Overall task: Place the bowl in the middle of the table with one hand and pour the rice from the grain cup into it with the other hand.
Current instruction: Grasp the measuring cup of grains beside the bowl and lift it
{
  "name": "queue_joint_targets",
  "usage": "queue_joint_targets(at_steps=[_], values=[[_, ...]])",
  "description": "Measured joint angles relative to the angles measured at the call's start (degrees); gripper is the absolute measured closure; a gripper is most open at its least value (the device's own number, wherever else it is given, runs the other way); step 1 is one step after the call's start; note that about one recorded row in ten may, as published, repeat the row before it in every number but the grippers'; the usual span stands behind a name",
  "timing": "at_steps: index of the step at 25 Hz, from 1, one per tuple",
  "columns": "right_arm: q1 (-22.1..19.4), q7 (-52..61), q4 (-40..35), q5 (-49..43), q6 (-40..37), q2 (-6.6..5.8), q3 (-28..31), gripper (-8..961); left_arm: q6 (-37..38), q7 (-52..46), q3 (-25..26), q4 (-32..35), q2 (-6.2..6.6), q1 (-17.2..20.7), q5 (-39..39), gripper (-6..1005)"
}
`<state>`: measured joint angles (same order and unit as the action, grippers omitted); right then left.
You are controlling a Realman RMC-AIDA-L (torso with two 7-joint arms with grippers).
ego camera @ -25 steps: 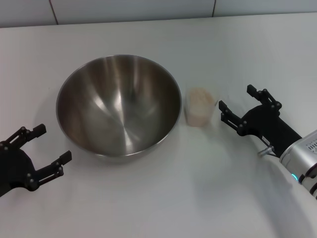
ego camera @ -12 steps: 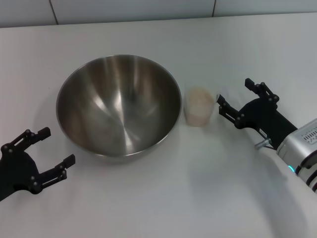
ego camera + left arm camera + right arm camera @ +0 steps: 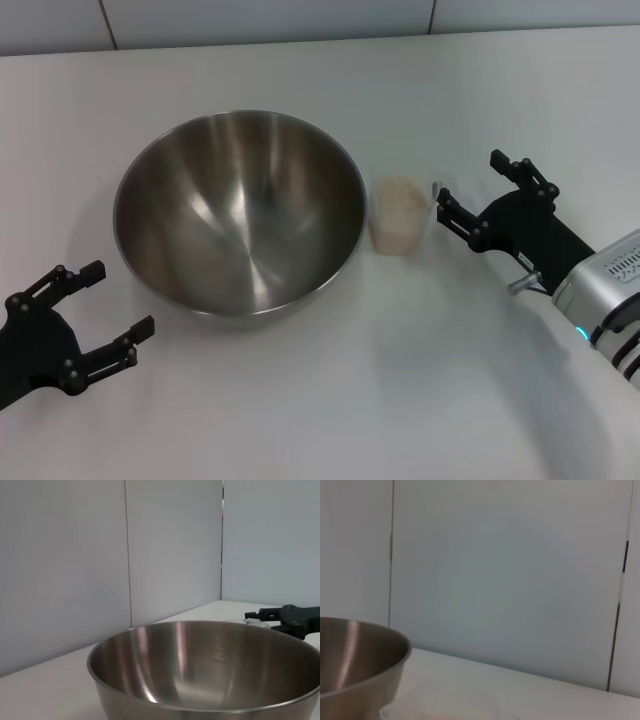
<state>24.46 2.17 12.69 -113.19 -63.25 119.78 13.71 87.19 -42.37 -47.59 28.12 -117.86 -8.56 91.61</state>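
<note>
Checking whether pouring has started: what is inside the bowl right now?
Nothing shows inside the bowl: only bare steel. The rice sits in the grain cup beside it.

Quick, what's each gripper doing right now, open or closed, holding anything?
Left gripper: open, empty, near the bowl.
Right gripper: open, empty, beside the grain cup.

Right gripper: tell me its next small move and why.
Probably a short advance toward the small clear plastic grain cup until its open fingers straddle the cup's handle. The black right gripper sits just beside the rice-filled cup, not yet around its handle; the black left gripper waits open near the large stainless-steel bowl.
</note>
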Motion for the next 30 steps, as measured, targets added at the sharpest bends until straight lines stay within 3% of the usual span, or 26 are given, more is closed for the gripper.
queue_joint_targets(at_steps=[8, 19, 22, 27, 30], values=[[0.41, -0.01, 0.39, -0.15, 0.56, 0.02, 0.00, 215, 0.00, 0.00, 0.12, 0.00, 0.00, 0.02, 0.00, 131], [0.48, -0.08, 0.15, -0.25, 0.28, 0.02, 0.00, 425, 0.19, 0.01, -0.05, 0.00, 0.00, -0.32, -0.03, 131], [0.38, -0.14, 0.11, -0.27, 0.22, 0.02, -0.02, 669, 0.24, 0.01, -0.05, 0.00, 0.00, -0.40, -0.03, 131], [0.31, -0.15, 0.03, -0.30, -0.12, 0.02, -0.06, 889, 0.39, 0.01, -0.05, 0.00, 0.00, -0.41, -0.03, 131], [0.25, -0.15, 0.02, -0.34, -0.99, 0.02, -0.21, 915, 0.42, 0.01, 0.02, 0.00, 0.00, -0.37, -0.04, 131]])
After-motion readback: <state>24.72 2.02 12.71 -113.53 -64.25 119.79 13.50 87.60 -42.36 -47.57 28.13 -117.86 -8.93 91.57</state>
